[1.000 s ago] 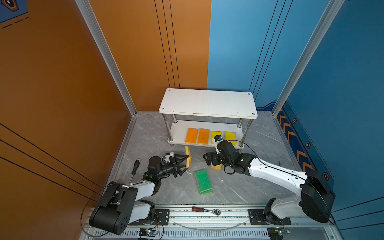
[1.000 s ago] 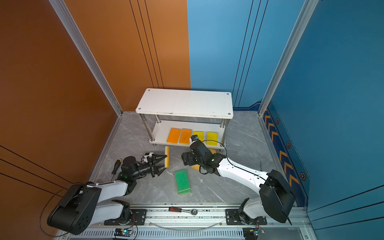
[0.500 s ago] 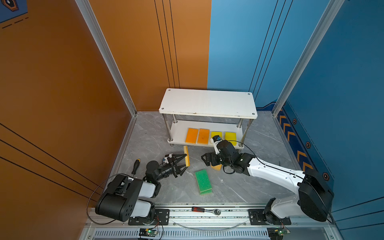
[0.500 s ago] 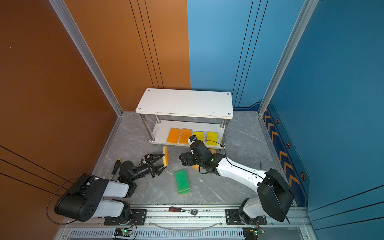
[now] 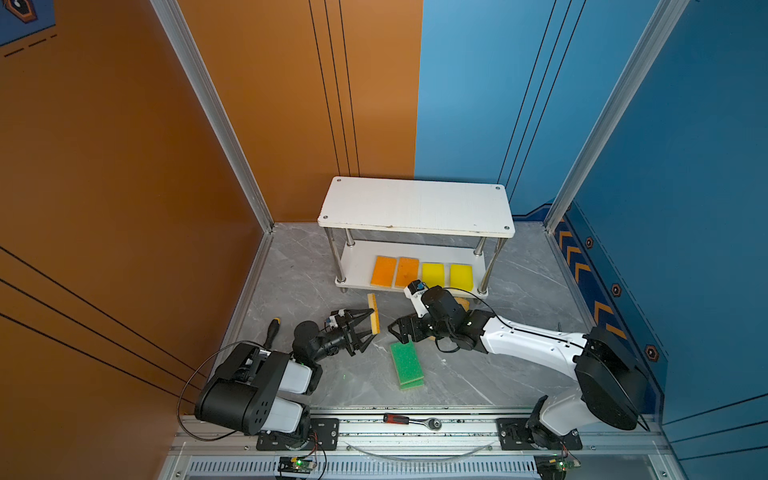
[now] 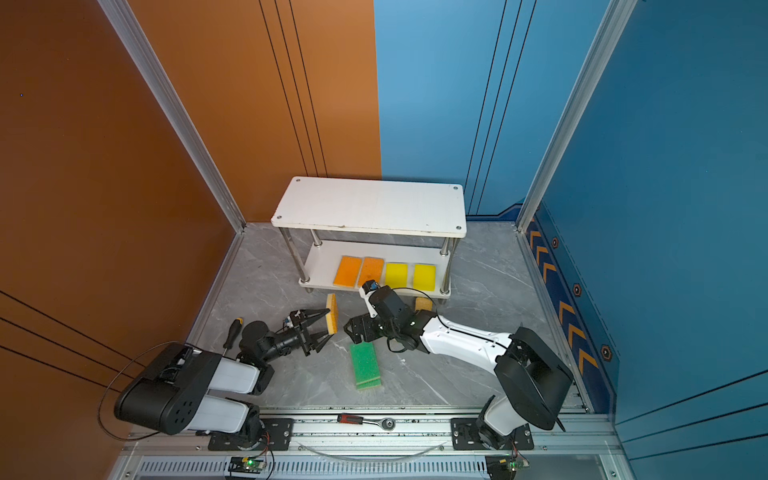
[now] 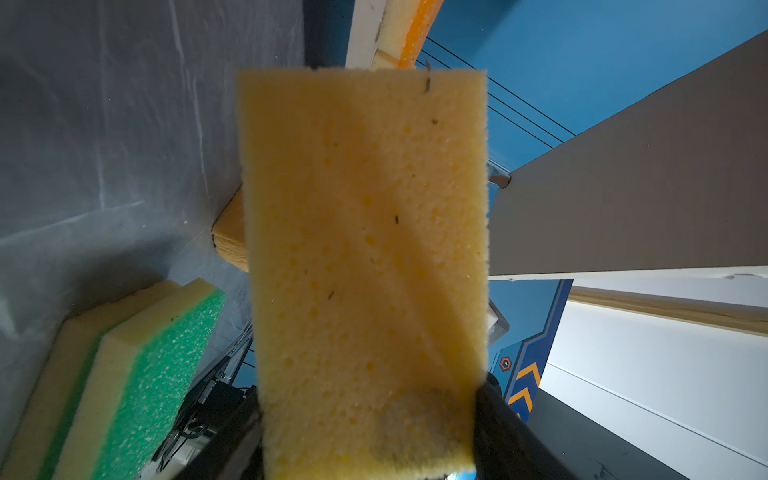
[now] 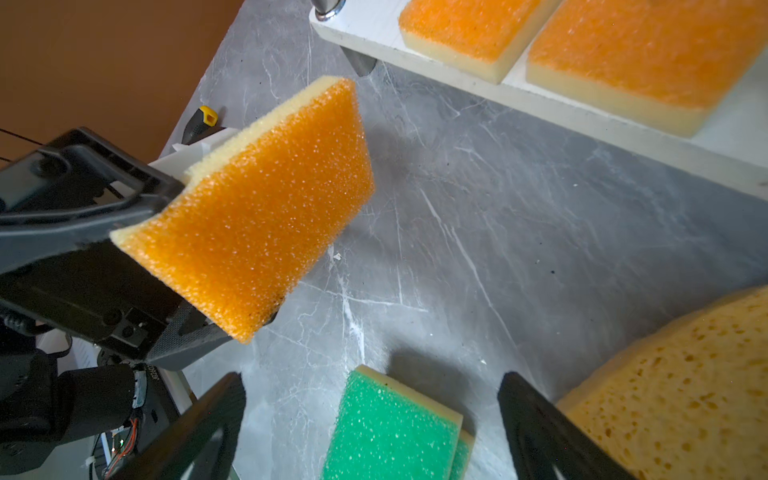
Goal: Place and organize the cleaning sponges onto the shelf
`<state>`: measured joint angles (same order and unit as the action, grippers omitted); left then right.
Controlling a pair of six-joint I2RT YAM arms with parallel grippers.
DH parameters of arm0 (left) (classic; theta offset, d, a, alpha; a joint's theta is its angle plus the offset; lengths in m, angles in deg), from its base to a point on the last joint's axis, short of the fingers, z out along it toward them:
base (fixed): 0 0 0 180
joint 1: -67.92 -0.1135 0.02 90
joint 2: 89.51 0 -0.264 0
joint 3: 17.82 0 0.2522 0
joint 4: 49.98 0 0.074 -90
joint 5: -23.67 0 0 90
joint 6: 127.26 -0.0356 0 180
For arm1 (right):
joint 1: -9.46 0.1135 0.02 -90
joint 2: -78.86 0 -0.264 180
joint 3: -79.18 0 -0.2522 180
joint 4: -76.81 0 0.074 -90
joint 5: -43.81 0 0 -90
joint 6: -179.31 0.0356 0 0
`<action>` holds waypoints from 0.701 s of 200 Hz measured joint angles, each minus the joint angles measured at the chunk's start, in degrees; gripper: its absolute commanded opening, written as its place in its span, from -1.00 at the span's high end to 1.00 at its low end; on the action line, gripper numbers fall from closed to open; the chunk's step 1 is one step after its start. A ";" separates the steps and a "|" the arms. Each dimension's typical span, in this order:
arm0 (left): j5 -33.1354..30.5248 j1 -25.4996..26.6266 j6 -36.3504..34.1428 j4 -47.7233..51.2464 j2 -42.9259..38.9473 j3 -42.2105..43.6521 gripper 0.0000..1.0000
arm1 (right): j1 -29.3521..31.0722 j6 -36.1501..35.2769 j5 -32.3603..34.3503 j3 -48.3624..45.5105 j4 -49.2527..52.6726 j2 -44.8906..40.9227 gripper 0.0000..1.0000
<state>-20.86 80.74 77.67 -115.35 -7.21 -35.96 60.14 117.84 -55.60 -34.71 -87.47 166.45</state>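
My left gripper [image 5: 371, 326] is part open around an orange-topped sponge [image 5: 374, 312], held on edge just above the floor in front of the shelf [image 5: 415, 203]. Its yellow underside [image 7: 365, 249] fills the left wrist view. The shelf's lower board [image 5: 357, 259] carries two orange-topped sponges [image 5: 384, 271] and two bright yellow ones [image 5: 433, 275]. My right gripper [image 5: 404, 330] hangs open over the far end of two stacked green-topped sponges [image 8: 395, 432] on the floor. A porous yellow-orange sponge [image 8: 673, 390] lies beside the right wrist, partly hidden in both top views.
A black-and-yellow screwdriver [image 5: 272, 330] lies on the grey floor left of the left arm. A red-handled ratchet [image 5: 409, 419] rests on the front rail. Orange and blue walls close in the sides and back. The shelf's chrome posts [image 5: 340, 266] stand near the grippers.
The left arm has shifted at the elbow while the held sponge stays at about the same spot. The right gripper has shifted a little left and nearer, over the green sponges.
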 measured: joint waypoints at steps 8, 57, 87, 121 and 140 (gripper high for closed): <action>-0.02 0.11 0.00 0.00 0.00 0.09 -0.39 | 0.26 0.00 0.52 0.22 0.02 0.26 -0.88; 0.00 1.25 -0.20 0.00 0.00 0.24 -0.39 | 0.79 0.00 2.45 3.93 0.35 3.37 -0.88; -0.50 1.77 -0.63 0.02 0.00 0.24 -0.39 | 1.64 -0.07 3.23 6.56 1.55 5.73 -0.88; -1.31 1.97 -1.40 0.00 0.50 0.26 -0.39 | 2.80 -0.72 4.07 9.07 3.78 7.48 -0.88; -1.31 2.43 -1.57 -0.02 1.46 0.26 -0.40 | 3.76 -1.62 4.44 10.25 5.18 8.39 -0.88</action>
<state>-22.17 83.17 76.10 -115.37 -5.75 -35.70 63.90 116.22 -51.16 -24.45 -82.29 174.85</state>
